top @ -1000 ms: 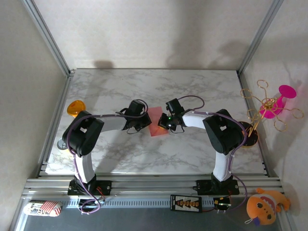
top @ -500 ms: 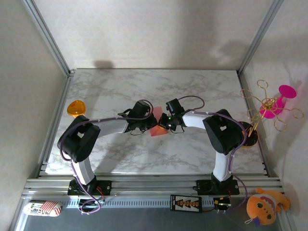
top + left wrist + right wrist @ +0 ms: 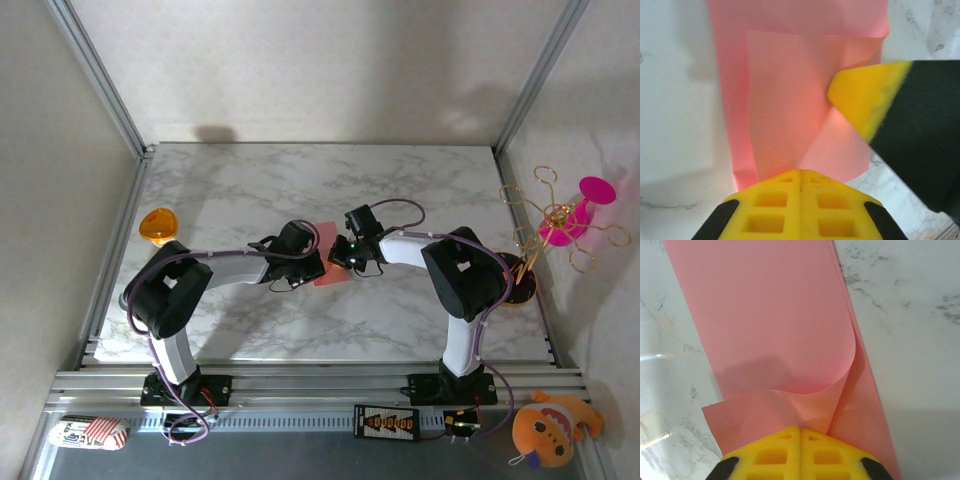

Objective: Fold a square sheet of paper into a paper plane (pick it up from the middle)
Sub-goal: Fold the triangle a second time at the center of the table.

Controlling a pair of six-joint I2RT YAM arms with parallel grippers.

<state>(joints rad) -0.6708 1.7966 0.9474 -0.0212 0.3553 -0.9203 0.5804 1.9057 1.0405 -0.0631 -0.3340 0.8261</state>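
Pinching paper sheet (image 3: 790, 100): L end effector (image 3: 800, 172) and R end effector (image 3: 800, 429), both clamped.

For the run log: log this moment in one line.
left gripper: shut, at sheet | right gripper: shut, at sheet | sheet: partly folded, edge curled over

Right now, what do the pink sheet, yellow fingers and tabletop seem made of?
Pink sheet: thin matte paper; it curls and lets light through. Yellow fingers: matte moulded plastic or rubber, judging by square recesses. Tabletop: glossy marble-look surface, grey veins and reflections; stone or laminate, unclear.
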